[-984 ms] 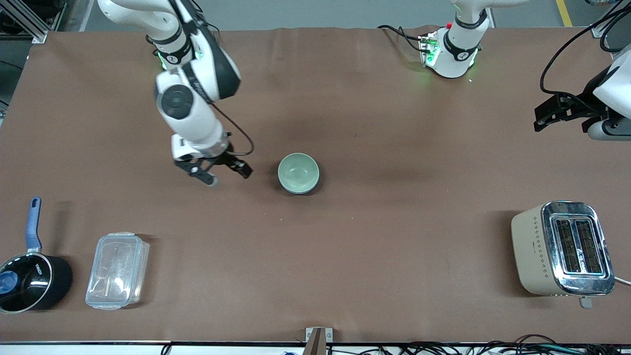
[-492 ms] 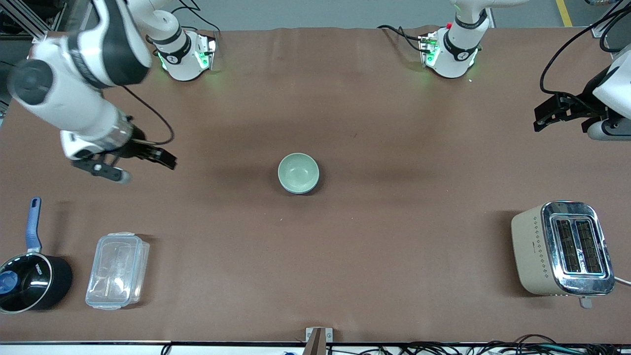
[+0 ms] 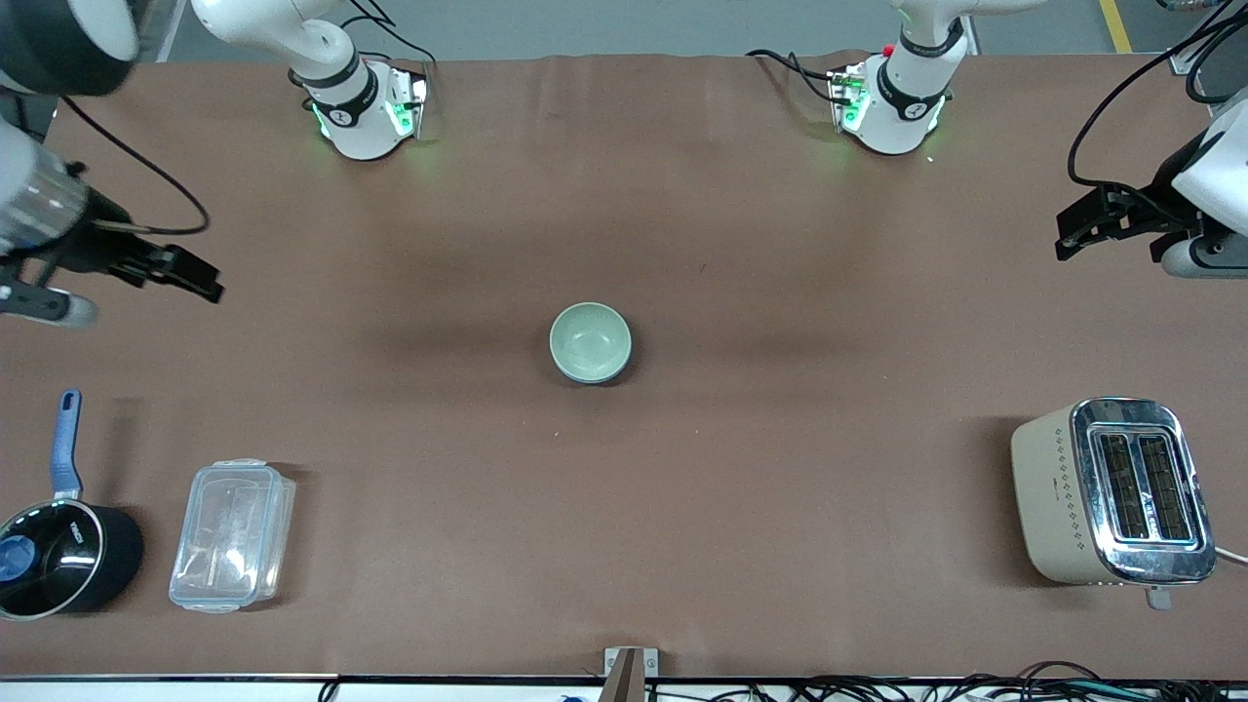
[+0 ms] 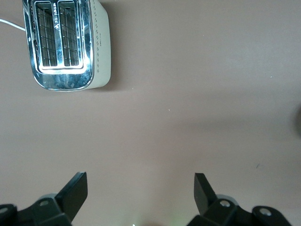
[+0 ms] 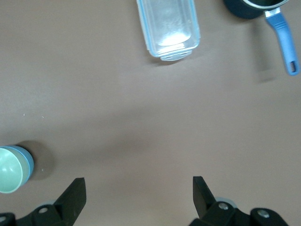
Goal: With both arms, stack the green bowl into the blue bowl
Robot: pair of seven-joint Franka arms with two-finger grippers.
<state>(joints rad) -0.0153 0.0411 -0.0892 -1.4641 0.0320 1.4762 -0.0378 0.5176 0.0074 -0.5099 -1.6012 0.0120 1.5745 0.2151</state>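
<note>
The green bowl (image 3: 590,341) sits nested in the blue bowl (image 3: 597,379) at the middle of the table; only a thin blue rim shows under it. The right wrist view shows the green bowl (image 5: 7,170) inside the blue bowl (image 5: 27,162) too. My right gripper (image 3: 144,300) is open and empty, up over the right arm's end of the table, well away from the bowls; its own view shows it wide open (image 5: 138,183). My left gripper (image 3: 1116,244) waits open and empty over the left arm's end, also seen in its own view (image 4: 140,181).
A cream and chrome toaster (image 3: 1111,492) stands near the front at the left arm's end, also in the left wrist view (image 4: 66,44). A clear lidded container (image 3: 232,534) and a black saucepan with blue handle (image 3: 58,556) stand near the front at the right arm's end.
My right arm has swung away from beside the stacked bowls toward its own end of the table, gripper open and empty. The bowls and the left arm have not moved.
</note>
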